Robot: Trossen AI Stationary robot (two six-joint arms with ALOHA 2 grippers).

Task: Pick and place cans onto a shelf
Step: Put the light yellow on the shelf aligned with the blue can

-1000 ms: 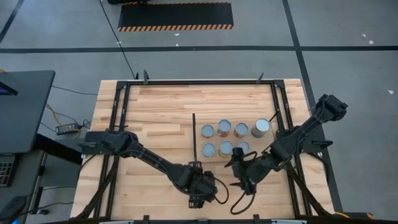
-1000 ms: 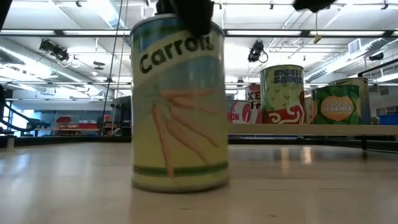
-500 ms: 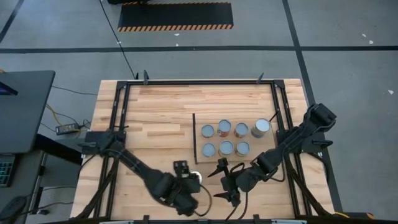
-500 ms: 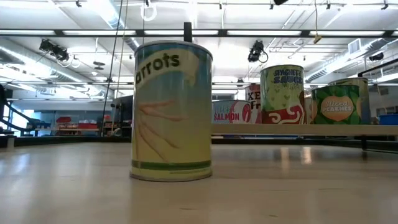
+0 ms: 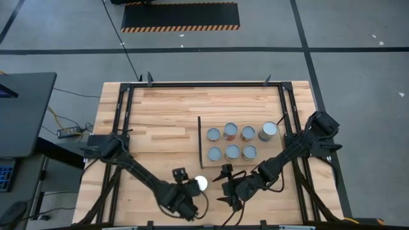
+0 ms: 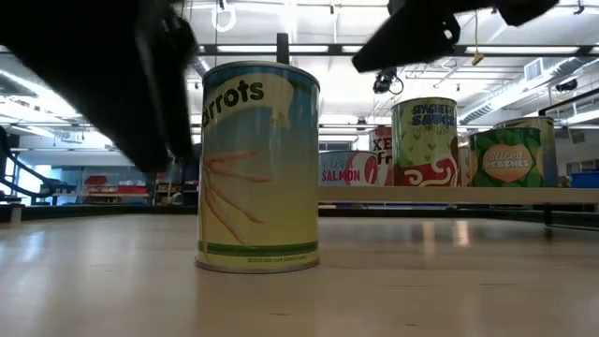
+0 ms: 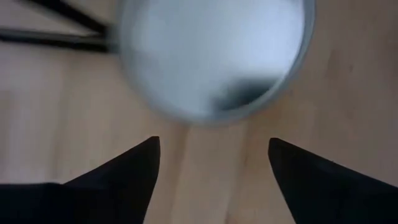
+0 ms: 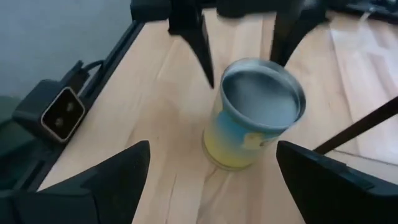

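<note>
1. High view: planked pale wooden tabletop (image 5: 160,115) in a black metal frame, on a grey concrete floor crossed by dark lines, with a black mat edged in orange-and-black stripes (image 5: 181,16) beyond the far edge.
2. Smooth pale wood shelf panel (image 5: 255,144) toward the table's right half, its thin dark upright strip (image 5: 199,142) along the left short edge.
3. Seven small round tins with silvery blue-grey tops on that panel: four in the far row (image 5: 231,131), three in the near row (image 5: 232,152).
4. Eighth tin, the glaring-white-topped carrot can (image 5: 200,183), upright on bare planks near the table's front edge, off the shelf, below the strip's near end.
5. Left gripper (image 5: 185,191) just left of that can, fingers (image 7: 127,171) apart, clamped on nothing; silvery lid (image 7: 214,56) just ahead of the tips.
6. Right gripper (image 5: 227,190) just right of the can, fingers (image 8: 106,180) spread wide, empty; yellow-and-blue tin (image 8: 252,115) between and ahead of them, untouched.
7. Low view: carrot can (image 6: 258,168) standing alone on the wood, dark blurred arm parts on either side above; labelled tins (image 6: 424,140) on the raised shelf behind; beyond, a large hall with ceiling strip lights and hanging fixtures.
</note>
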